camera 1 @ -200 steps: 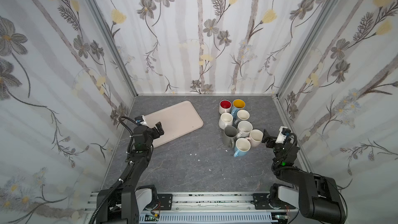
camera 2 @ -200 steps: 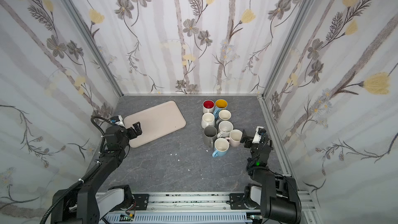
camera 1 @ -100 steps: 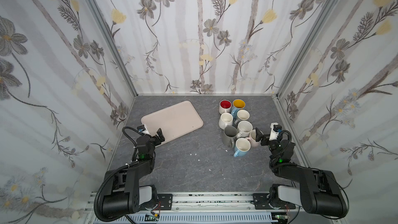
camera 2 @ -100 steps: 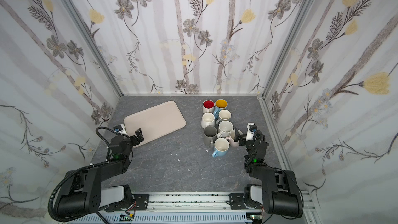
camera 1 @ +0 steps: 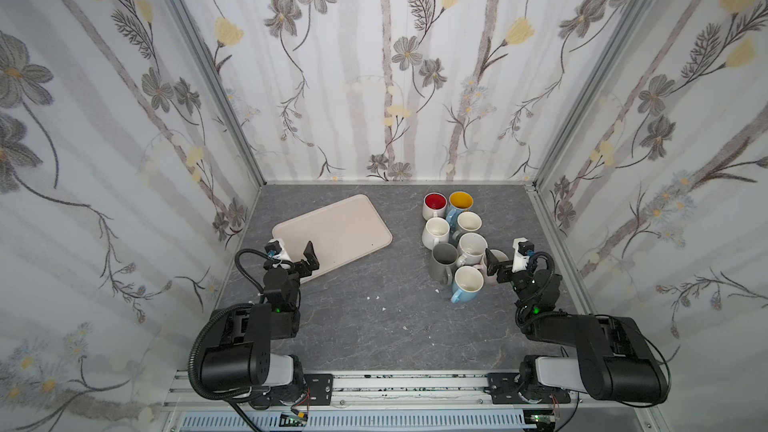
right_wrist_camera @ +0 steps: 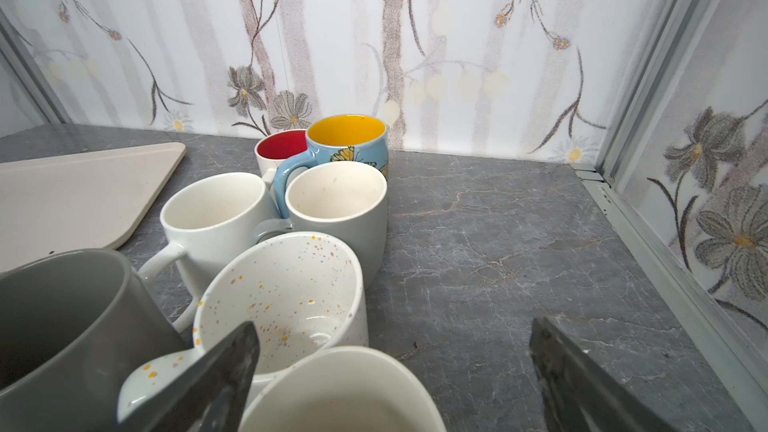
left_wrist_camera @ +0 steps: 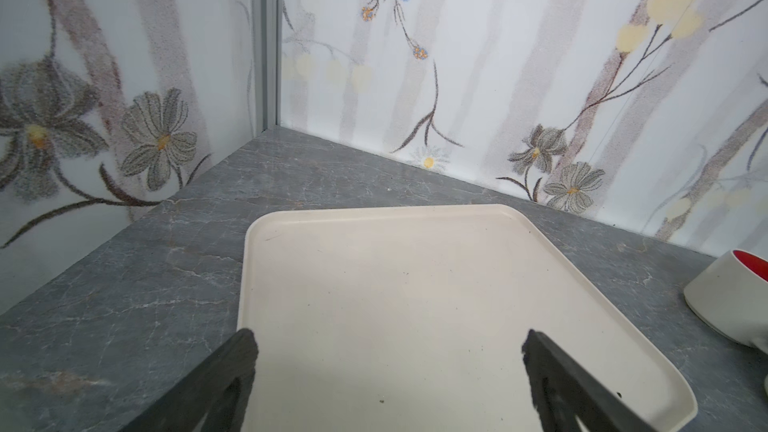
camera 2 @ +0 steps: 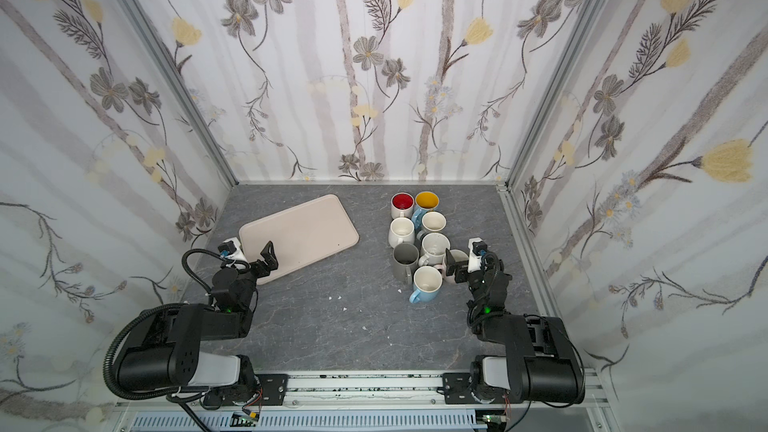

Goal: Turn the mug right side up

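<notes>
Both grippers were spread wide with nothing in them. The right gripper [right_wrist_camera: 390,347] hung right over a cream mug [right_wrist_camera: 345,388] sitting mouth up, with more mugs [right_wrist_camera: 286,284] bunched just ahead of it, all mouth up too. The left gripper [left_wrist_camera: 388,342] hovered over the near end of the tray [left_wrist_camera: 415,276].

the tray [camera 1: 332,230] is pale cream on a grey tabletop [camera 1: 374,326] with thin pale veins. the butterfly mug [right_wrist_camera: 353,151] is light blue, yellow inside. the red-lined mug [camera 1: 434,206] is white outside. the speckled mug [right_wrist_camera: 291,284] is white with coloured flecks. the grey mug [camera 1: 442,259] is plain.
</notes>
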